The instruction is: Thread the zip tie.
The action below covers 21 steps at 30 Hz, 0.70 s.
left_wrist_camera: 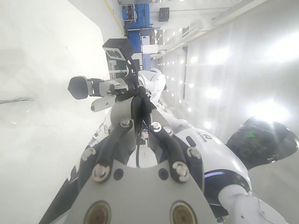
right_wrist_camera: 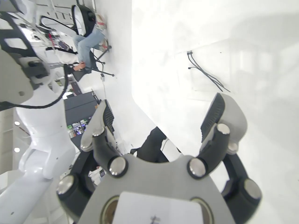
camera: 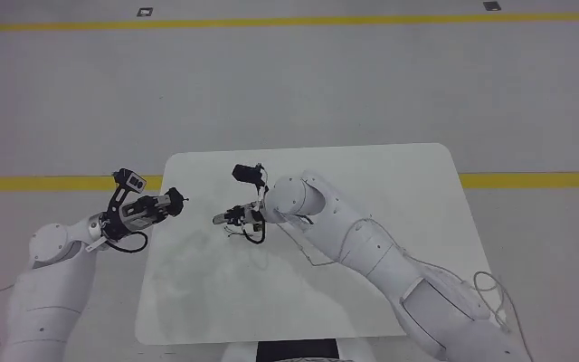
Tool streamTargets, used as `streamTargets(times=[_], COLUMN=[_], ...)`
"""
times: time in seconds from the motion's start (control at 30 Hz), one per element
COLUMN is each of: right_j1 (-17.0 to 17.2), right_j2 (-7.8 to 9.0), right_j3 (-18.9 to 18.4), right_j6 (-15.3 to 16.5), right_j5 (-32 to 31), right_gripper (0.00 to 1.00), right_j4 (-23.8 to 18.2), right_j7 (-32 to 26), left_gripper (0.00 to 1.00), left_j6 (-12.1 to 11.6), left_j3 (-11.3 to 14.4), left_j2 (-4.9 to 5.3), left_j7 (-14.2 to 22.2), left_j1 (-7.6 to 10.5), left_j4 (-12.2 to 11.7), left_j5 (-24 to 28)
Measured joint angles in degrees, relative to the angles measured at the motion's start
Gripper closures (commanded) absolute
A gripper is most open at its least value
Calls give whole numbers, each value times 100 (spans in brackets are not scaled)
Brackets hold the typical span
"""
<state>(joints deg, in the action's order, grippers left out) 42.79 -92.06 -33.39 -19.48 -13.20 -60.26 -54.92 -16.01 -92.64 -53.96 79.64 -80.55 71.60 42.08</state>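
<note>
Several zip ties (right_wrist_camera: 211, 78) lie loose on the table (camera: 380, 181), untouched. Right gripper (camera: 220, 218), fingers spread, hangs well apart, likely ready to take one. Left gripper (camera: 177, 202), at its 9 o'clock, is pressed together, apparently waiting.
</note>
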Motion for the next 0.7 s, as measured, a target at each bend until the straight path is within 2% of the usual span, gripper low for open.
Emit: streamTargets(times=[0.13, 0.5, 0.7], right_j1=[-236, -254, -656], right_j2=[-192, -202, -317], right_j3=[392, 489, 832], right_j6=[0, 35, 3], right_j5=[-184, -308, -996], right_gripper=[0, 0, 0], right_j4=[331, 314, 240], right_j7=[-380, -382, -882], left_gripper=[100, 100, 100], left_j6=[0, 0, 0], left_j3=[0, 0, 0], left_j2=[0, 0, 0], left_j7=[0, 0, 0], left_j1=[0, 0, 0], left_j4=[0, 0, 0], left_j5=[0, 0, 0])
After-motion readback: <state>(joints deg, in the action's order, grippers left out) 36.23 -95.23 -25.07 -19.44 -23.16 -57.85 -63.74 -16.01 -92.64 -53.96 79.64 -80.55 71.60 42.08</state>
